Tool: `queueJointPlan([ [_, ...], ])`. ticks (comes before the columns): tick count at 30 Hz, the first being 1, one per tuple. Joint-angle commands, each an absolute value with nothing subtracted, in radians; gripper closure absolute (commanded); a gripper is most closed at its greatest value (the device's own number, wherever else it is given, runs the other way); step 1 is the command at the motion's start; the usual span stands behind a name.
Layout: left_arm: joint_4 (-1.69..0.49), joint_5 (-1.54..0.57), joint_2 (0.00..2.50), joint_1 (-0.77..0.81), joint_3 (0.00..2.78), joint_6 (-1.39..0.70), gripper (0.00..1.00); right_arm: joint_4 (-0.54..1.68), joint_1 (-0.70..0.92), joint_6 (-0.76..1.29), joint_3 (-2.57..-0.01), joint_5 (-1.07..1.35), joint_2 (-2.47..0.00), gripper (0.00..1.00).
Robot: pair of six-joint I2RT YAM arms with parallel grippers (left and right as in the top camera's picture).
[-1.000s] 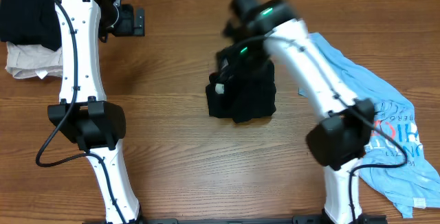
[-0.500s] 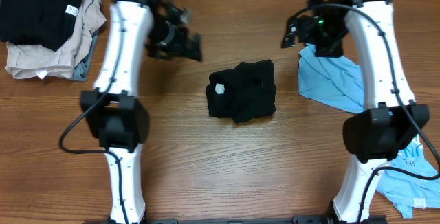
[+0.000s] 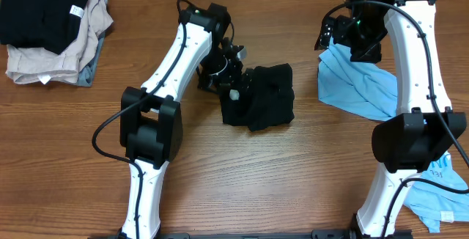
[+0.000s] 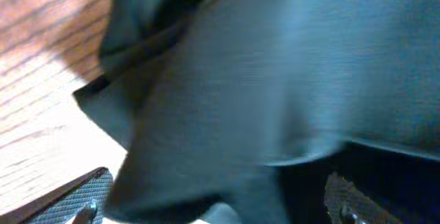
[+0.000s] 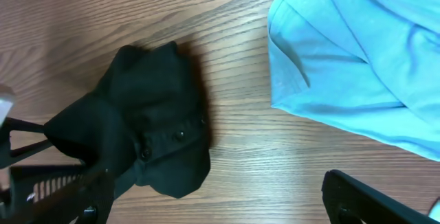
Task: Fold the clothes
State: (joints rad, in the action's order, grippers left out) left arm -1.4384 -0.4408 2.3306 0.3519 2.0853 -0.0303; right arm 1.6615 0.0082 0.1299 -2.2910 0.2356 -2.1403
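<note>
A: Cloth nearest, on the right?
B: Light-blue T-shirt (image 3: 359,89), its near end cut off by the frame edge and partly behind the right arm.
A: Mid-table?
B: Folded black shirt (image 3: 264,101). The left gripper (image 3: 233,78) is at its left edge, fingers spread; blurred black fabric fills its wrist view.
A: Farther?
B: Right gripper (image 3: 328,35), parted and empty, above the T-shirt's far end. Black and beige stack (image 3: 44,26) far left.
</note>
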Motion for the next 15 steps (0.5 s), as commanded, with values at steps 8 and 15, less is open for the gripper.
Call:
queueJointPlan([
  [8,-1.297,-0.385,2.336,0.361,1.921,-0.067,0.08,1.644,0.01,0.126,-2.31,0.224,-2.121,0.0],
  [15,-1.204,-0.381,2.336,0.381,1.874,-0.067,0.17,1.627,0.01,0.127,-2.31,0.225,-2.121,0.0],
])
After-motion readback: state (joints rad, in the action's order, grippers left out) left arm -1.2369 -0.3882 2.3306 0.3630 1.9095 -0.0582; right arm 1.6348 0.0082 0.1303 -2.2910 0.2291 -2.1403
